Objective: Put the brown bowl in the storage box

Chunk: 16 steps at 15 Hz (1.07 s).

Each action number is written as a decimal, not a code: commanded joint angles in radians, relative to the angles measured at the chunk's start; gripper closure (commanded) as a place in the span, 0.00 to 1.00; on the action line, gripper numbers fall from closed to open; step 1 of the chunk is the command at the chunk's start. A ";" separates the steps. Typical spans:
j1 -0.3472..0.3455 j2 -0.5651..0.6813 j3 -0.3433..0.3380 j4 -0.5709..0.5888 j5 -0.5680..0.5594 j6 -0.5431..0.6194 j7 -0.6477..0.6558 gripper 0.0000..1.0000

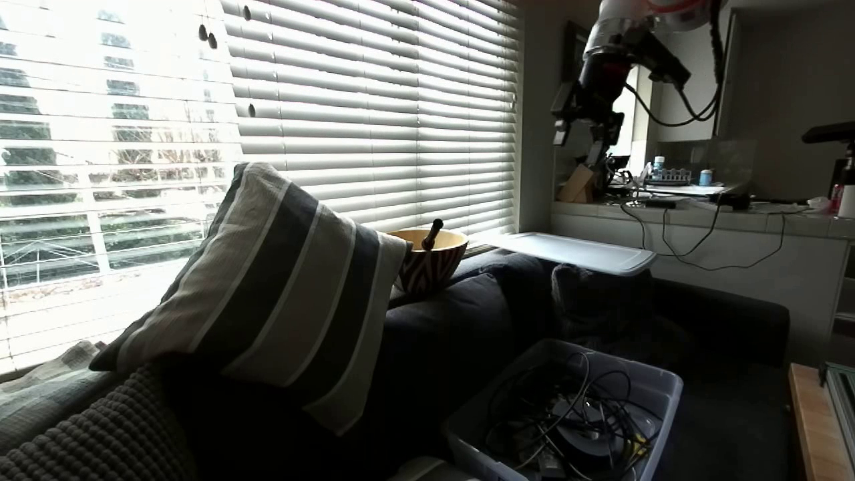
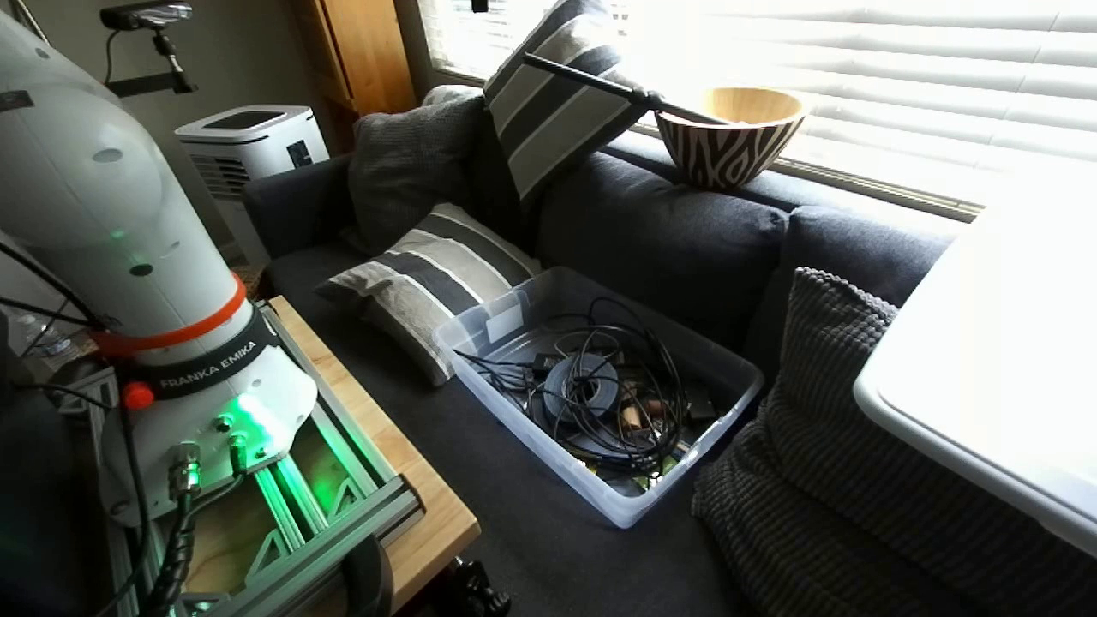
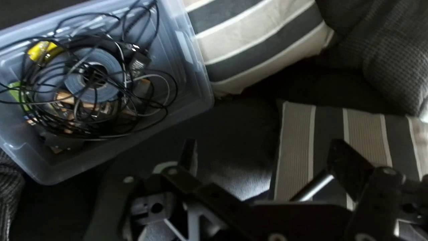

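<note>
Hand hangs spread wide, gripping nothing — brown bowl rests atop the sofa back, lower than the hand and left of it in an exterior view — next approach appears to call for descent towards the window blinds

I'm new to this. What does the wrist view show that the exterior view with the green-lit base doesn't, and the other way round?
Only the wrist view shows the tool up close, jaws apart.

Only in an exterior view: the brown bowl by the window, the green-lit base and a white panel. A dark scrap at its top edge is too small to identify.

Both share the storage box, the grey-blue roll inside it, and two striped pillows.
</note>
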 commanded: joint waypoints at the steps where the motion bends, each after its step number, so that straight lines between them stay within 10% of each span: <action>1: -0.017 0.196 -0.029 0.151 0.093 0.140 0.026 0.00; 16: -0.098 0.710 -0.079 0.601 0.106 0.296 0.066 0.00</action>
